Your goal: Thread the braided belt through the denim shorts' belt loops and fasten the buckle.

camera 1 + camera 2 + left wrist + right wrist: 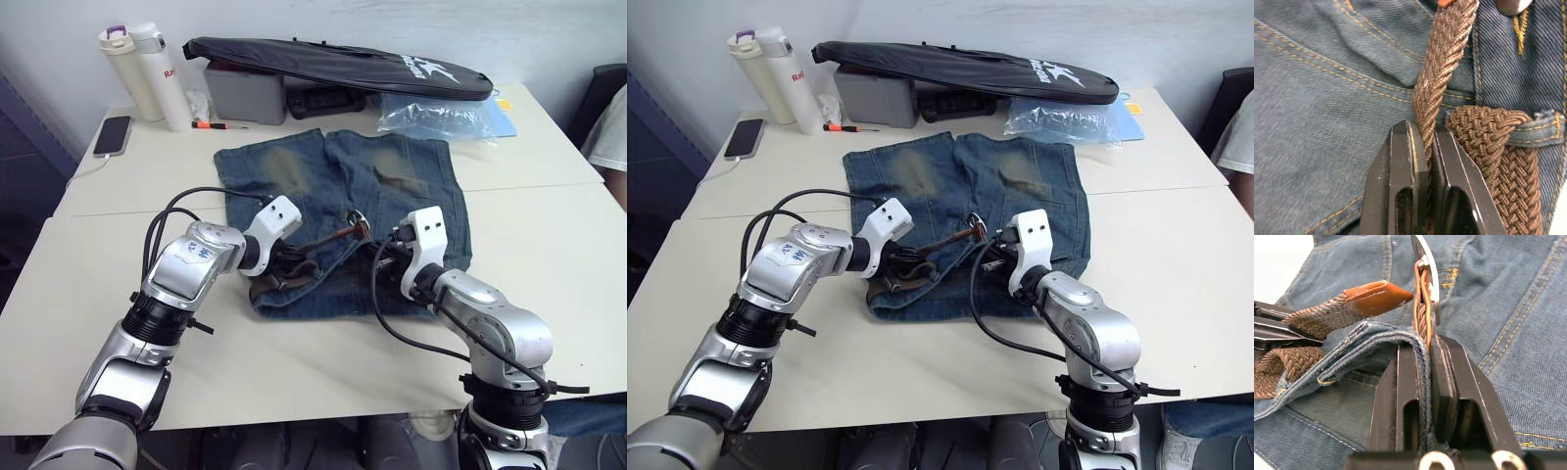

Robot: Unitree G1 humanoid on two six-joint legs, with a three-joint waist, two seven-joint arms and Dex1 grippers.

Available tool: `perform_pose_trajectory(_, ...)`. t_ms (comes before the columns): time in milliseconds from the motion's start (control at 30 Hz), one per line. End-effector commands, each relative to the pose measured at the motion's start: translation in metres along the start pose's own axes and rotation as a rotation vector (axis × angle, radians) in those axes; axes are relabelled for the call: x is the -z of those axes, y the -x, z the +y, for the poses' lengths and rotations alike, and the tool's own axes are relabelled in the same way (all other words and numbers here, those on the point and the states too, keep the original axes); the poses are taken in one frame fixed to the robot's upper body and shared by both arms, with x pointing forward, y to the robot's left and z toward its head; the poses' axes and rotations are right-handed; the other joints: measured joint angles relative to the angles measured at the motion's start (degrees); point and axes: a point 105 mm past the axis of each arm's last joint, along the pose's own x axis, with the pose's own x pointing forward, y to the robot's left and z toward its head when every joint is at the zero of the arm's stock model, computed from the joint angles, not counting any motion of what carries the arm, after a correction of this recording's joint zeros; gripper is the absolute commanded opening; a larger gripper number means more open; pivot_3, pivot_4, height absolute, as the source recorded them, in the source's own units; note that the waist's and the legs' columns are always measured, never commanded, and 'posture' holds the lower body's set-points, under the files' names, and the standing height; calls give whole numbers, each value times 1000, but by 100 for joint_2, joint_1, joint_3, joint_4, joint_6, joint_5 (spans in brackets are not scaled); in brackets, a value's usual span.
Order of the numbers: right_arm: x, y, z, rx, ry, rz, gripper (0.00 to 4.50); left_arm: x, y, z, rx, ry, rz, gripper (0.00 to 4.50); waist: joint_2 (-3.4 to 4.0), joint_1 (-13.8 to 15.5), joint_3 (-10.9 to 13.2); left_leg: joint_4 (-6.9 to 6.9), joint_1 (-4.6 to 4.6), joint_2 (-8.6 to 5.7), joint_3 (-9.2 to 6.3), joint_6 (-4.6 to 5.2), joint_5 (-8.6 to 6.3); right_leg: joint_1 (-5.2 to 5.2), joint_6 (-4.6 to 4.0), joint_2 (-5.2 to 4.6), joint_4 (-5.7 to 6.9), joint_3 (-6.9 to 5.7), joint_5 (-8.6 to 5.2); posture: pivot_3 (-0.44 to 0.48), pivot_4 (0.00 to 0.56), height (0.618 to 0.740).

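The denim shorts (pixel 333 176) lie flat on the white table (pixel 549 255), waistband towards me. The braided belt (pixel 1442 63) is brown; a stretch of it passes under a denim belt loop (pixel 1542 128). My left gripper (pixel 1425 132) is shut on the belt's free strap above the waistband (pixel 294 262). The strap's tan leather tip (pixel 1376 296) points towards the silver buckle (pixel 1426 269). My right gripper (pixel 1425 345) is shut on the belt just behind the buckle, with a fold of the waistband denim caught between its fingers too. The buckle (pixel 357 223) is held up over the shorts' middle.
Along the back edge are a long black zipped bag (pixel 333 64), a grey box (pixel 245 93), two white bottles (pixel 162 73), a phone (pixel 112 134) and a clear plastic bag (pixel 436 116). A person's sleeve (pixel 612 127) shows at the far right.
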Motion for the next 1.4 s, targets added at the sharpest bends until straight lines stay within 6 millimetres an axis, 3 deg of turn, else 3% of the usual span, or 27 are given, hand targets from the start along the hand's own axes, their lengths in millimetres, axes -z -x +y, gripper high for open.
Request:
perform_pose_trajectory(33,-13,5,13,-44,39,-63,55,-11,4,1,-30,1,-34,0,0,3,0,0,1,0,3,1,0,0,0,0,0,3,0,0,150,740)
perform_pose_trajectory(233,-11,6,15,-48,56,-56,55,-17,2,1,-50,37,-53,0,-2,-9,1,-5,-2,-4,5,2,-4,7,1,-1,-4,10,-1,0,150,740)
perform_pose_trajectory(333,-10,6,15,-47,55,-55,55,-17,4,3,-66,50,-53,0,1,-46,2,-4,3,-41,-85,14,17,50,24,-45,-3,-75,-14,0,150,740)
perform_pose_trajectory(833,-13,5,11,-32,82,-60,55,-19,2,-4,-57,48,-47,0,-2,9,4,-8,2,-31,-1,4,9,3,17,-34,3,9,-11,0,150,740)
perform_pose_trajectory(1233,-3,2,20,-55,346,9,55,-33,-11,-19,-12,41,-69,0,-7,20,6,-6,3,-30,6,6,5,3,18,-32,-1,15,-11,0,150,740)
perform_pose_trajectory(1400,-7,2,18,-36,374,-22,55,-35,-13,-25,5,38,-68,0,-12,53,8,-4,3,-30,8,6,5,4,19,-32,-3,16,-10,0,150,740)
